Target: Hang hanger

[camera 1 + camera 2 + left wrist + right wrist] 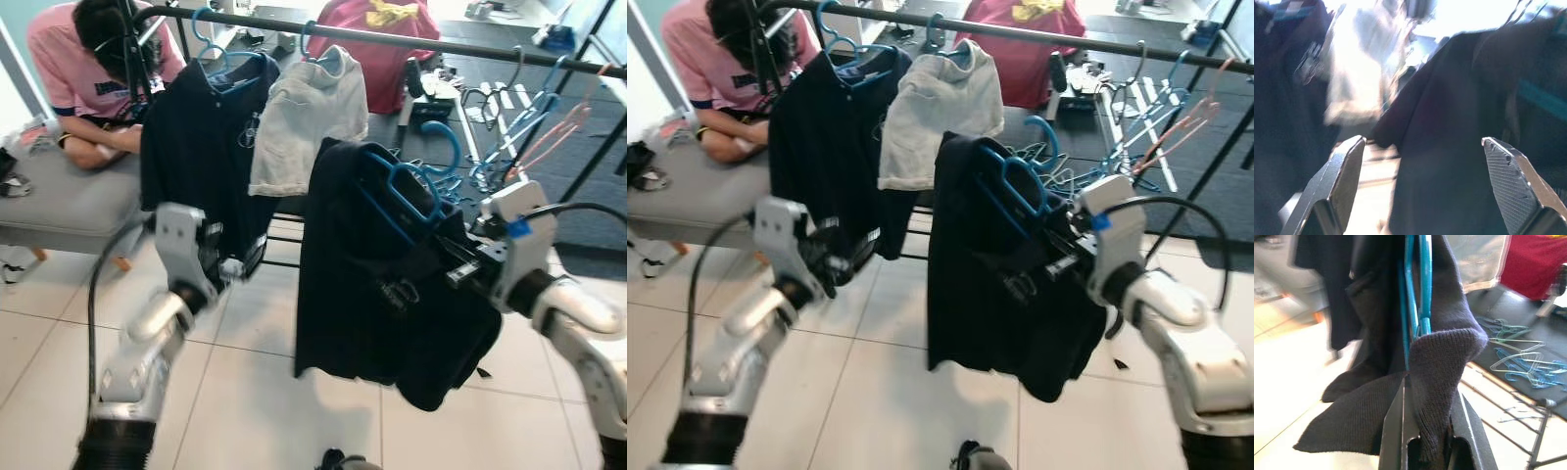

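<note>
Clenched on a black knitted garment (392, 294) with its blue plastic hanger (416, 181), the right gripper (460, 269) should lift the hook over the black metal rail (392, 41); left gripper (1420, 191) hangs released below the rail.

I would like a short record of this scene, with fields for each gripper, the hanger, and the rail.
right gripper: shut on black garment and blue hanger, below the rail
left gripper: open, holds nothing, facing the garment
blue hanger: hook free, not yet on rail
rail: carries a dark shirt and a grey shirt
person: sitting behind left
</note>
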Available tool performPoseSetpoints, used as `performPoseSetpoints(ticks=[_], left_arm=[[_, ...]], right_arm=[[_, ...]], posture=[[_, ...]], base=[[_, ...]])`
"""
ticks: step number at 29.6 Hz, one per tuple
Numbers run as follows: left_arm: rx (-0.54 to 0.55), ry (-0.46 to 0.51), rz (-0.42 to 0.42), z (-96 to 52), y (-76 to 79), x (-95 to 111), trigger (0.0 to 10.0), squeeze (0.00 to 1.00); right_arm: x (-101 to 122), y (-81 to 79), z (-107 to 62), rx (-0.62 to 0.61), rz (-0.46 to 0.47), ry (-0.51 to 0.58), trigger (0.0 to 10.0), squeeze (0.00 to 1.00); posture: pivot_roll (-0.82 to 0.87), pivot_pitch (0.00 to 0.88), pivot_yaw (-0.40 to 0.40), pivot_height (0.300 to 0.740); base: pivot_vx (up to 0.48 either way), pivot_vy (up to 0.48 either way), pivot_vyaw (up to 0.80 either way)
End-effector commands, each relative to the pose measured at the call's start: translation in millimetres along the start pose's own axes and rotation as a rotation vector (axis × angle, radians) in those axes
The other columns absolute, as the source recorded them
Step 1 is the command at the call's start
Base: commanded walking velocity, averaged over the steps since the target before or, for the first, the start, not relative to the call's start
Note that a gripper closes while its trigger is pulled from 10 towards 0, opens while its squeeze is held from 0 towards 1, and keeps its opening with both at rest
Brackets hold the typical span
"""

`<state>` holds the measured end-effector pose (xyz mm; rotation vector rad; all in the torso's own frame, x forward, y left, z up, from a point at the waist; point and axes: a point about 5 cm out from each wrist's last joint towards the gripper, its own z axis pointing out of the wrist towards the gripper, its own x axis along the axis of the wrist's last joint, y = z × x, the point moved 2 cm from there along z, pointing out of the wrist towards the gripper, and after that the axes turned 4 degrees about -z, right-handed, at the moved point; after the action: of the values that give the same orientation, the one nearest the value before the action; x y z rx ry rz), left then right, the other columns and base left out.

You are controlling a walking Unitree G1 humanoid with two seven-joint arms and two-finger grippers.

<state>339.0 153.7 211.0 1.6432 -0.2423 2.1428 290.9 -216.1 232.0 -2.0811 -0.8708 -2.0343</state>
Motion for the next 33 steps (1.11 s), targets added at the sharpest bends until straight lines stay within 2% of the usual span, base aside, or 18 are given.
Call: performPoseSetpoints(ticks=[1,4,5,6,8,10,18,20,23,25,26,29,30,31,32,33], left_arm=[[-0.021,-0.005,-0.012,-2.8,-1.1,0,10.0,0.00],[-0.091,0.042,-0.046,2.2,5.5,14,10.0,0.00],[-0.145,0.080,-0.075,5.4,12.6,25,10.0,0.00],[-0.145,0.080,-0.075,5.4,12.6,25,10.0,0.00],[-0.225,0.150,-0.150,10.9,27.3,45,10.0,0.00],[-0.246,0.169,-0.177,12.5,33.3,51,10.0,0.00],[-0.238,0.143,-0.245,11.8,51.2,48,10.0,0.00],[-0.255,0.124,-0.235,9.2,57.3,44,10.0,0.00],[-0.313,0.063,-0.123,2.4,75.5,33,10.0,0.00],[-0.306,0.053,-0.066,2.3,78.1,31,10.0,0.00],[-0.306,0.053,-0.066,2.3,78.1,31,10.0,0.00],[-0.177,0.076,0.095,7.7,71.0,33,10.0,0.00],[-0.158,0.082,0.122,8.3,70.2,34,10.0,0.36],[-0.117,0.107,0.155,8.3,68.2,37,10.0,1.00],[-0.067,0.143,0.169,8.2,65.2,42,10.0,1.00],[-0.067,0.143,0.169,8.2,65.2,42,10.0,1.00]], right_arm=[[12,-2.7,-5.1,0.039,-0.009,0.051,0.0,0.00],[16,-7.3,-13.1,0.122,0.011,0.072,0.0,0.00],[18,-12.9,-19.1,0.196,0.040,0.092,0.0,0.00],[18,-12.9,-19.1,0.196,0.040,0.092,0.0,0.00],[23,-24.4,-27.0,0.316,0.092,0.141,0.0,0.00],[24,-26.7,-27.6,0.336,0.100,0.154,0.0,0.00],[27,-33.0,-15.2,0.352,0.108,0.187,0.0,0.00],[29,-34.6,-10.9,0.355,0.114,0.200,0.0,0.00],[36,-34.7,0.9,0.347,0.127,0.235,0.0,0.00],[39,-34.9,4.9,0.351,0.132,0.250,0.0,0.00],[39,-34.9,4.9,0.351,0.132,0.250,0.0,0.00],[44,-40.7,8.6,0.379,0.141,0.273,0.0,0.00],[45,-41.7,8.8,0.384,0.142,0.276,0.0,0.00],[45,-43.1,9.5,0.389,0.144,0.277,0.0,0.00],[44,-44.1,10.0,0.391,0.144,0.275,0.0,0.00],[44,-44.1,10.0,0.391,0.144,0.275,0.0,0.00]], posture=[[-0.11,0.197,-0.040,0.740],[-0.11,0.197,-0.040,0.740],[-0.11,0.193,-0.037,0.740],[-0.11,0.193,-0.037,0.740],[-0.10,0.193,-0.036,0.740],[-0.10,0.193,-0.036,0.740],[-0.08,0.200,-0.038,0.740],[-0.07,0.199,-0.041,0.740],[-0.06,0.195,-0.045,0.740],[-0.06,0.194,-0.047,0.740],[-0.06,0.194,-0.047,0.740],[-0.06,0.189,-0.048,0.740],[-0.06,0.189,-0.048,0.740],[-0.06,0.186,-0.049,0.740],[-0.06,0.186,-0.049,0.740],[-0.06,0.186,-0.049,0.740]], base=[[0.000,0.000,0.00],[0.000,0.000,0.00],[0.000,0.000,0.00],[0.000,0.000,0.00],[0.000,0.000,0.00],[0.000,0.000,0.00],[0.000,0.000,0.00],[0.000,0.000,0.00],[0.000,0.000,0.00],[0.000,0.000,0.00],[0.000,0.000,0.00],[0.000,0.000,0.00],[0.000,0.000,0.00],[0.000,0.000,0.00],[0.000,0.000,0.00],[0.000,0.000,0.00]])
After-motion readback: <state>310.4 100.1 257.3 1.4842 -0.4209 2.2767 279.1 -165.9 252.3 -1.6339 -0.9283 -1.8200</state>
